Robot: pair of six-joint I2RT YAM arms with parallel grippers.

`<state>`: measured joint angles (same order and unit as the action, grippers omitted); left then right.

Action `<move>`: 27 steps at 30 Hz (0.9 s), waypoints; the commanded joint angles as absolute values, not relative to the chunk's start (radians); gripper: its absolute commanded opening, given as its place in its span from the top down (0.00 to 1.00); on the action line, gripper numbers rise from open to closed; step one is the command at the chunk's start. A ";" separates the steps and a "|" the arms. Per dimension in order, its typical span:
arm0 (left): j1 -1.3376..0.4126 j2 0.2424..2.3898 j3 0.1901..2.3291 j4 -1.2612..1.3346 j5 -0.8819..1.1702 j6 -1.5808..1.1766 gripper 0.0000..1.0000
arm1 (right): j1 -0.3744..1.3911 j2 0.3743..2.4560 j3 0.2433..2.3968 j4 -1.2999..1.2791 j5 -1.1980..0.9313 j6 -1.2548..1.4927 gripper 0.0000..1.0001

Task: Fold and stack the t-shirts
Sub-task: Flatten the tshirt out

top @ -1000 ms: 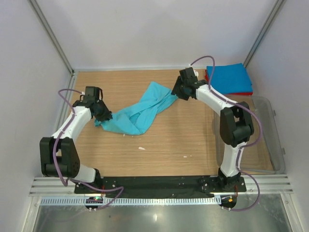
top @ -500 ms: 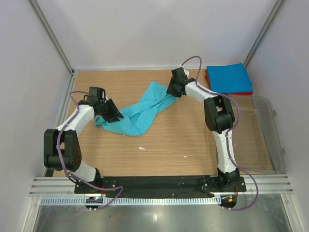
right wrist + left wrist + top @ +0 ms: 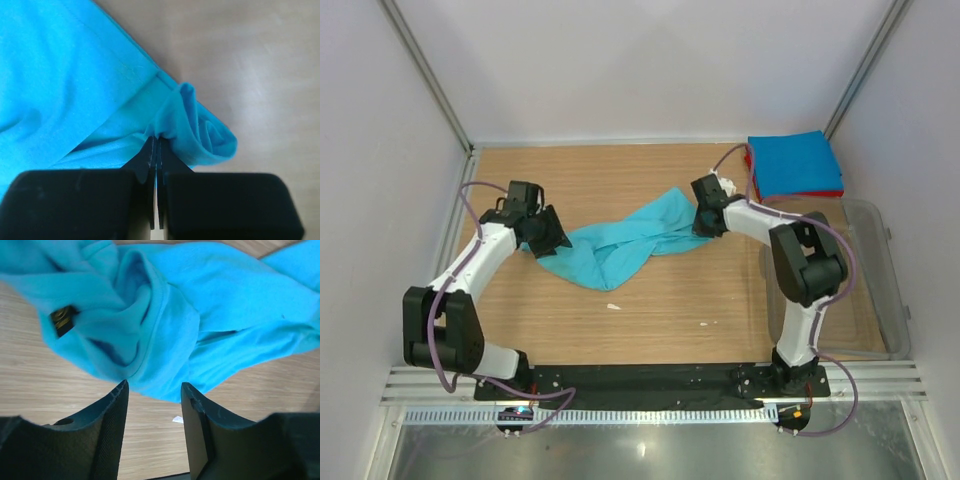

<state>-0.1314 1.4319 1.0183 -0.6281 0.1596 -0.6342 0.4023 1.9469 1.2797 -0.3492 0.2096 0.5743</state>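
The turquoise t-shirt has slid nearer, clamped in the right pincer; left pincer stands apart.

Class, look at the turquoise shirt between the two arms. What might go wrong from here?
1. The right tool pinches only a thin fold of the turquoise shirt; a pull may slip it free.
2. The left tool stands open, so the twisted shirt might drag rather than spread flat.
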 commanded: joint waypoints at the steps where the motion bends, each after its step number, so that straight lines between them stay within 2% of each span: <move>1: -0.185 1.390 1.055 -0.709 -0.021 -0.586 0.52 | 0.429 1.795 1.100 -0.420 0.305 0.598 0.99; 5: -0.273 1.390 1.023 -0.709 -0.090 -0.607 0.41 | 0.456 1.581 0.883 -0.416 0.284 0.679 0.99; 8: -0.279 1.419 0.994 -0.649 -0.035 -0.627 0.39 | 0.463 1.502 0.845 -0.439 0.281 0.701 0.96; 11: -0.279 1.505 1.005 -0.618 -0.017 -0.637 0.39 | 0.462 1.461 0.860 -0.471 0.308 0.710 0.80; 13: -0.279 1.560 1.046 -0.665 -0.034 -0.635 0.44 | 0.462 1.428 0.893 -0.483 0.310 0.709 0.72; 14: -0.279 1.568 1.060 -0.687 -0.067 -0.634 0.56 | 0.462 1.421 0.903 -0.485 0.310 0.710 0.71; 17: -0.275 1.519 1.065 -0.739 -0.145 -0.646 0.73 | 0.462 1.419 0.933 -0.486 0.310 0.712 0.71; 21: -0.221 1.413 0.962 -0.744 -0.123 -0.699 0.77 | 0.462 1.422 0.914 -0.466 0.279 0.713 0.71; 24: -0.160 1.345 0.845 -0.729 -0.161 -0.736 0.68 | 0.460 1.401 0.896 -0.446 0.259 0.710 0.70; 25: -0.160 1.326 0.847 -0.738 -0.176 -0.739 0.61 | 0.462 1.396 0.894 -0.449 0.255 0.706 0.70; 27: -0.164 1.272 0.883 -0.756 -0.201 -0.741 0.54 | 0.462 1.382 0.899 -0.453 0.249 0.690 0.69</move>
<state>-0.1562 1.3315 0.8551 -0.7391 -0.1406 -0.7055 0.4618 1.4387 0.8955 -0.4786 0.2539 0.6945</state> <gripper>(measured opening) 0.433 0.303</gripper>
